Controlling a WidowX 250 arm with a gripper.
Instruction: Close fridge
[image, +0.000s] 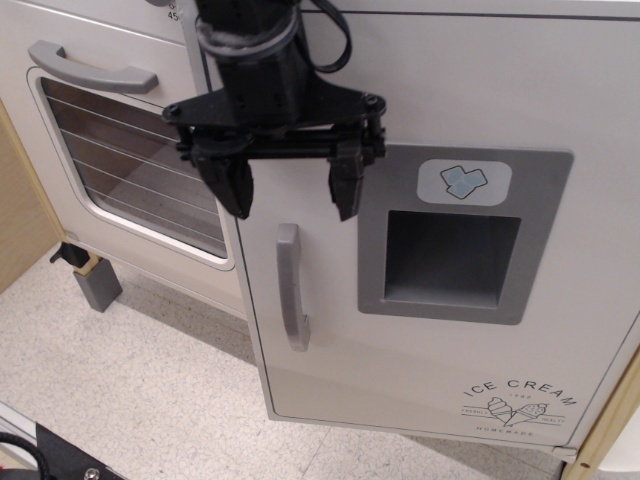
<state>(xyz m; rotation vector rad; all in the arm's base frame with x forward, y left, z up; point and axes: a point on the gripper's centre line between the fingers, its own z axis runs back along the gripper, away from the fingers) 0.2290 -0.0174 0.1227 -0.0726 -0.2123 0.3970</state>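
The fridge door (440, 110) is a large off-white panel filling the right of the view. It has a vertical grey handle (291, 288), a grey ice-dispenser recess (452, 258) with a blue ice-cube sticker (463, 181), and an "ICE CREAM" print (518, 403) at the lower right. My black gripper (293, 201) hangs in front of the door's upper left, just above the handle. Its two fingers are spread wide and hold nothing. The left finger (232, 186) lies over the door's left edge, the right finger (346, 185) beside the recess.
The oven door (130, 170), with a wire-rack window and a horizontal grey handle (92, 68), is at the left. A small grey block (97, 285) stands on the speckled floor (150, 390) below it. A wooden panel (22, 210) edges the far left.
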